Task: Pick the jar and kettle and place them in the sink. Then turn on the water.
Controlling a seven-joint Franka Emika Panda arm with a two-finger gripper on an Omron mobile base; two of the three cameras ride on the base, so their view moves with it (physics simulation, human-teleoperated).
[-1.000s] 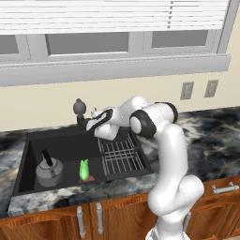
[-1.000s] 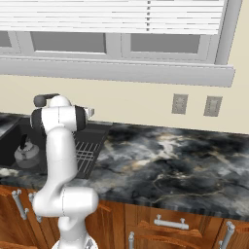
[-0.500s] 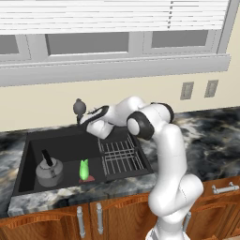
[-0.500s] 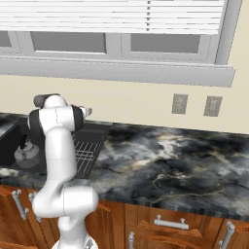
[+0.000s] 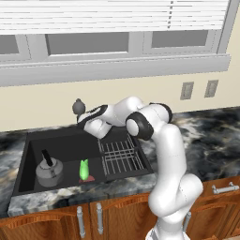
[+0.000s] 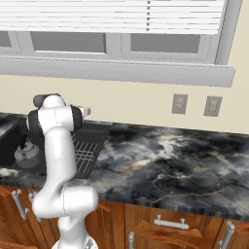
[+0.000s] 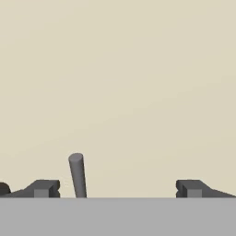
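Observation:
The grey kettle (image 5: 48, 171) stands upright in the left of the black sink (image 5: 65, 143), and it shows too in the right base view (image 6: 26, 153). A small green jar (image 5: 84, 169) stands next to it in the basin. My gripper (image 5: 81, 120) is at the dark round-headed faucet (image 5: 78, 107) on the sink's back rim. In the hand view my gripper (image 7: 117, 189) is open, its fingertips (image 7: 44, 188) far apart. A thin grey faucet lever (image 7: 77, 175) rises between them, close to the left tip. The water is out of view.
A wire grid rack (image 5: 121, 157) fills the sink's right side under my forearm. A beige wall with two outlets (image 5: 186, 90) and a window sill (image 5: 117, 69) runs behind. Dark marble counter (image 6: 170, 160) stretches to the right; wooden cabinet doors (image 5: 89, 220) sit below.
My hand has slid left from above the rack to the faucet. The kettle and jar have stayed put in the basin.

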